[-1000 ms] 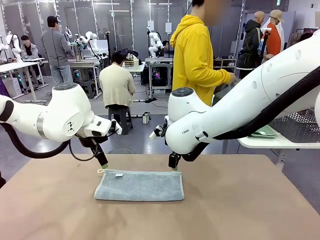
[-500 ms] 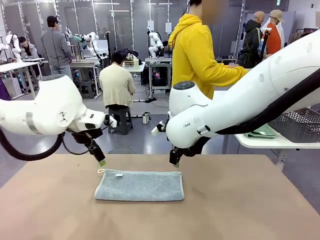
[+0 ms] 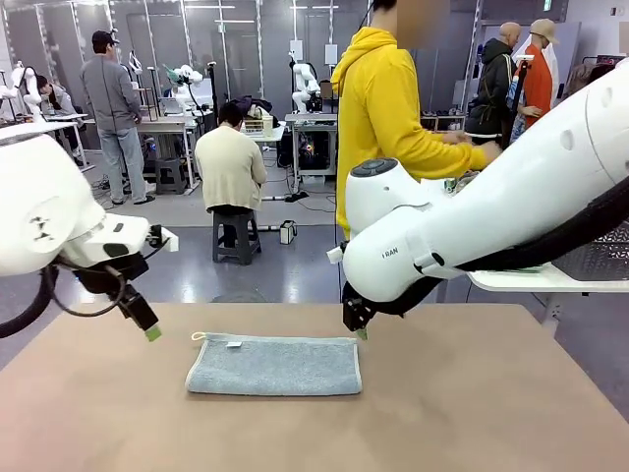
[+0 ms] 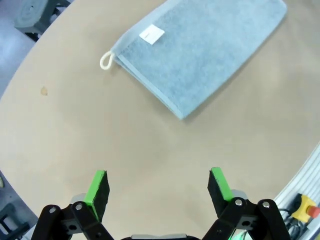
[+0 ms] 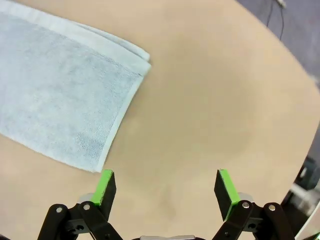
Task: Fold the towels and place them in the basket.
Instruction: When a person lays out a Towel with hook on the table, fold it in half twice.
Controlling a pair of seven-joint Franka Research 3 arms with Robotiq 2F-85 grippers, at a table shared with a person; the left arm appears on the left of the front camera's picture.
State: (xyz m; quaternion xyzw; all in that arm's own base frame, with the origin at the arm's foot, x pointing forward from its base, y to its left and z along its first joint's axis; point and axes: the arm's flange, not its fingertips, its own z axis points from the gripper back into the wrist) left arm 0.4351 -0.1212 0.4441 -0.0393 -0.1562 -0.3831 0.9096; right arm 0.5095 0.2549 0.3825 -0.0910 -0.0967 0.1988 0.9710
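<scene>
The front camera sits low at the robot's side of the counter [image 3: 472,413], facing across it toward the person [image 3: 383,108] beyond. The wrist cameras look down along the left hand [image 4: 158,174] and the right hand [image 5: 165,174] from close above the counter. All three share the blue towel [image 3: 273,366], the wrists each catching one end.

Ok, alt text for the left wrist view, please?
A folded light blue towel with a white corner loop lies flat on a tan table. Nearer the camera, the left end effector hangs open and empty above the bare table, apart from the towel.
</scene>
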